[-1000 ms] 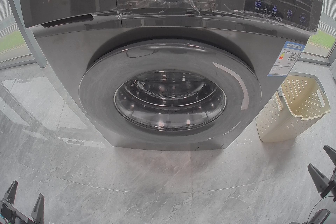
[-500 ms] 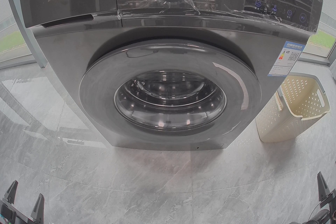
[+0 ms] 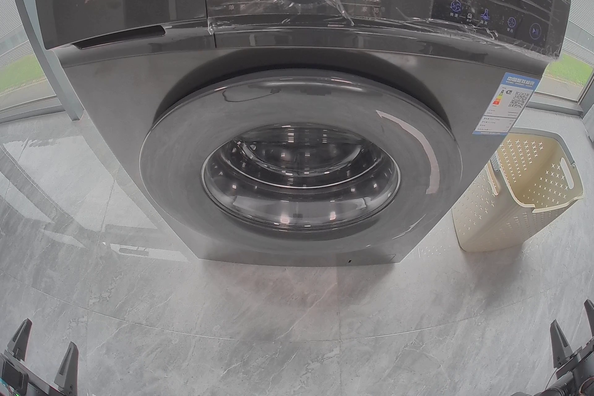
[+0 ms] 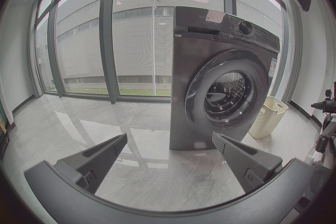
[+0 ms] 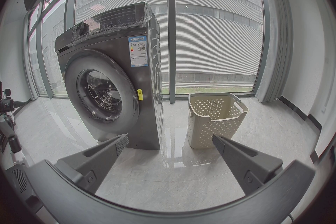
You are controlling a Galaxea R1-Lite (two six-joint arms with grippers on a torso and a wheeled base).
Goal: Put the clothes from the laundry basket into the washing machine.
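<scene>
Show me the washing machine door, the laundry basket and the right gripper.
washing machine door (image 3: 301,177): head view, on the round glass window.
laundry basket (image 5: 210,130): right wrist view, on its perforated front wall.
right gripper (image 5: 168,139): right wrist view, midway between its open fingertips.

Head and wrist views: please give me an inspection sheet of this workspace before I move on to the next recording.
Surface: glossy grey tiled floor.
Job's things: washing machine, door shut; laundry basket upright beside it on the robot's right; no clothes seen.
Clutter: nothing seen.
Grippers: left gripper and right gripper both open, empty, low over the floor.
Cables: nothing seen.
Surroundings: tall windows behind the machine.
</scene>
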